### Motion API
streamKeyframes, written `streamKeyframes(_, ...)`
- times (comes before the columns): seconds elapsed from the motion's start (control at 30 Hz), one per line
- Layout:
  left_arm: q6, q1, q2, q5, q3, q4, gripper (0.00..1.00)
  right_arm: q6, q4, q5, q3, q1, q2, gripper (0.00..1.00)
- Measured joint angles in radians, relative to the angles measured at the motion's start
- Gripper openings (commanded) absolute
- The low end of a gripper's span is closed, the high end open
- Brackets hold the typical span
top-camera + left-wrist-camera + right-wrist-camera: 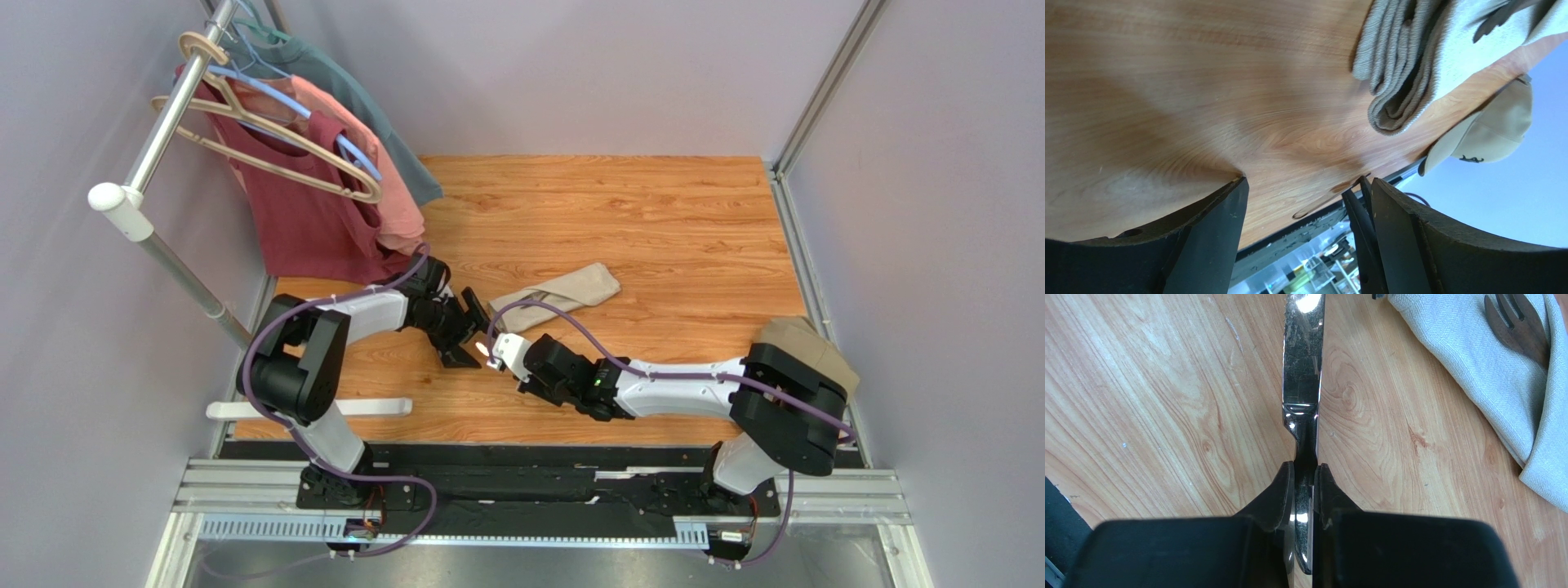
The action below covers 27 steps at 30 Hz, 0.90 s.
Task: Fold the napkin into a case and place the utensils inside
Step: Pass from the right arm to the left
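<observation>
Right gripper (1303, 473) hovering just beside napkin (558, 294), jaws clamping knife (1303, 361) by one end, rest of knife sticking out over counter (687, 221). Napkin lying folded narrow, mid-counter. Fork (1519, 326) resting in napkin's fold, tines showing. Left gripper (1303, 202) hanging near napkin's folded end, jaws standing apart, gripping nothing. Tan cap (1496, 125) sitting beyond napkin, at counter edge.

One napkin (577, 288), one fork (1521, 334), one knife (1303, 355) (one cap (1490, 131)).
</observation>
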Motion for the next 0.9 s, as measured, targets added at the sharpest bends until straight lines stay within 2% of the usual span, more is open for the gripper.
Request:
streamKeyframes(0.13, 0.011, -0.003, -0.016, -0.006, -0.023, 0.041, 0.65, -0.002, 0.002, -0.009, 0.0, 0.0, 0.0, 0.0)
streamKeyframes(0.33, 0.03, -0.018, -0.018, -0.027, -0.023, 0.046, 0.54, -0.002, 0.031, -0.011, 0.0, 0.0, 0.0, 0.0)
streamKeyframes(0.43, 0.036, -0.034, -0.018, -0.035, -0.023, 0.052, 0.32, -0.002, 0.034, -0.02, 0.0, 0.0, 0.0, 0.0)
streamKeyframes(0.5, 0.039, -0.039, -0.019, -0.039, -0.026, 0.064, 0.25, -0.002, 0.034, -0.031, 0.0, 0.0, 0.001, 0.0)
streamKeyframes(0.63, 0.014, -0.036, -0.037, -0.032, -0.042, 0.129, 0.03, 0.014, 0.041, -0.057, 0.003, 0.0, 0.006, 0.0)
streamKeyframes(0.73, -0.008, -0.023, -0.056, -0.048, -0.049, 0.181, 0.0, 0.016, 0.059, -0.072, 0.024, 0.008, -0.002, 0.0)
streamKeyframes(0.77, -0.008, -0.024, -0.065, -0.05, -0.049, 0.184, 0.0, 0.016, 0.062, -0.074, 0.029, 0.009, 0.001, 0.05)
streamKeyframes(0.8, -0.008, -0.026, -0.07, -0.05, -0.049, 0.184, 0.0, 0.017, 0.061, -0.074, 0.031, 0.008, 0.001, 0.28)
streamKeyframes(0.83, -0.006, -0.028, -0.071, -0.051, -0.049, 0.185, 0.0, 0.023, 0.059, -0.077, 0.035, 0.005, 0.002, 0.4)
streamKeyframes(0.9, -0.002, -0.035, -0.071, -0.047, -0.049, 0.177, 0.0, 0.054, 0.051, -0.091, 0.044, -0.006, 0.005, 0.53)
